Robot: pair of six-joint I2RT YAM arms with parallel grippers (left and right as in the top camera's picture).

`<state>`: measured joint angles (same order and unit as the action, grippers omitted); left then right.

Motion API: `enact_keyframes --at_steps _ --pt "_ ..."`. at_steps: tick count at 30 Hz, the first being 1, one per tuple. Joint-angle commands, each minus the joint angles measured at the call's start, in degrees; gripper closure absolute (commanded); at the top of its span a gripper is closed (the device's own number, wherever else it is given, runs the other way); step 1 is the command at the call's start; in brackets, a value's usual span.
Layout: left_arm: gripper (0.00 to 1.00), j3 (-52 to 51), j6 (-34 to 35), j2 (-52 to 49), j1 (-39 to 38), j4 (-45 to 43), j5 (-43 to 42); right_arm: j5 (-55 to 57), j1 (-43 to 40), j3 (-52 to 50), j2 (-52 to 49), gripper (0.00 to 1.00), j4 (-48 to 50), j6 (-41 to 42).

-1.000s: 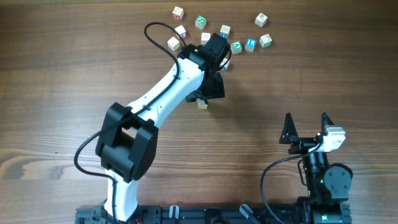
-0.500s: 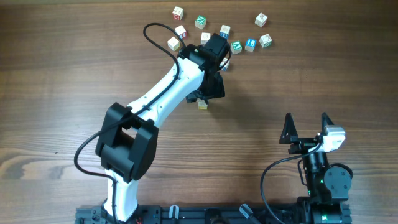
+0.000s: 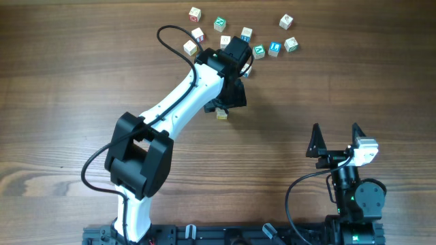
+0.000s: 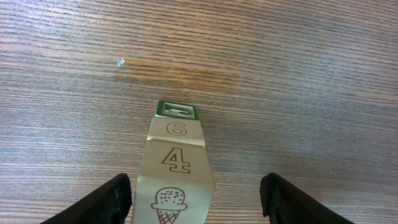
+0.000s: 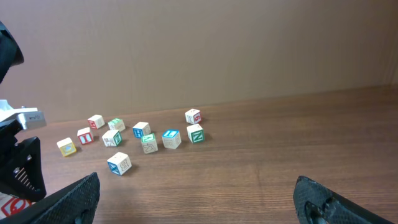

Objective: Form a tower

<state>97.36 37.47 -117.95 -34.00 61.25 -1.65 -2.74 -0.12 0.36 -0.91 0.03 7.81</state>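
The tower is a one-cube-wide stack of pale wooden cubes. In the left wrist view it runs from between my fingers up the frame. Its side faces show an ice-cream cone, a 4 and a 6, with a green-marked face at the far end. My left gripper is open around it: the left finger sits close beside the stack and the right finger stands well apart. From overhead only a small part of the tower shows under the left gripper. My right gripper is open and holds nothing.
Several loose letter cubes lie scattered at the table's far side, among them a green one, a blue one and a red-marked one. The right wrist view shows the same cluster. The white left arm reaches diagonally across the table.
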Motion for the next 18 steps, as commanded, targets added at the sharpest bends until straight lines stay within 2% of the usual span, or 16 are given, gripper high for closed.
enact_keyframes --at_steps 1,18 --pt "0.30 1.0 1.9 1.4 0.1 0.0 -0.5 -0.1 0.3 -0.1 0.3 0.00 0.1 -0.2" --pt "0.29 1.0 3.6 1.4 0.1 -0.6 -0.5 -0.1 0.3 -0.1 0.3 0.00 0.1 -0.3"
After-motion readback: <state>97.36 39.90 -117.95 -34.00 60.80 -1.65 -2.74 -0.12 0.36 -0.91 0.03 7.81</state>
